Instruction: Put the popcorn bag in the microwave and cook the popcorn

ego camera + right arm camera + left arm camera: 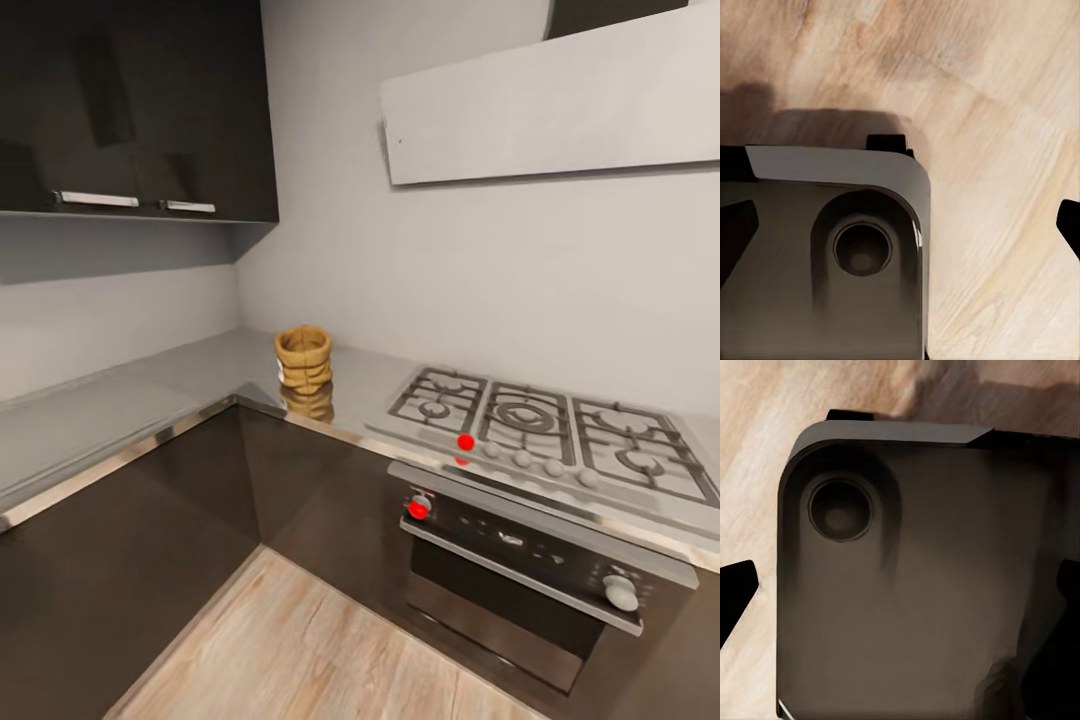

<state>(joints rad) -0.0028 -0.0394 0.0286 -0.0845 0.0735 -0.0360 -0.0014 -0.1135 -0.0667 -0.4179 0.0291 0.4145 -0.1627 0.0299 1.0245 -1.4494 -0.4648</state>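
The popcorn bag (303, 357), a mustard-tan sack with a thick rolled rim, stands upright on the grey countertop (120, 410) near the inner corner of the L, left of the hob. Its inside is hidden, so no popcorn can be made out. The microwave is out of view. In the left wrist view my left gripper (900, 592) hangs open, with dark fingertips (736, 589) at the frame's edges, over my own dark base (915, 607) and the floor. My right gripper (903, 229) is open too, above the base (817, 247) and wooden floor (1005, 112).
A steel gas hob (540, 425) sits to the right of the bag, with a black-fronted oven (520, 570) beneath it. Dark wall cabinets (140, 110) hang over the left run and a grey hood (550, 100) over the hob. Wooden floor (300, 650) lies before the dark base cabinets.
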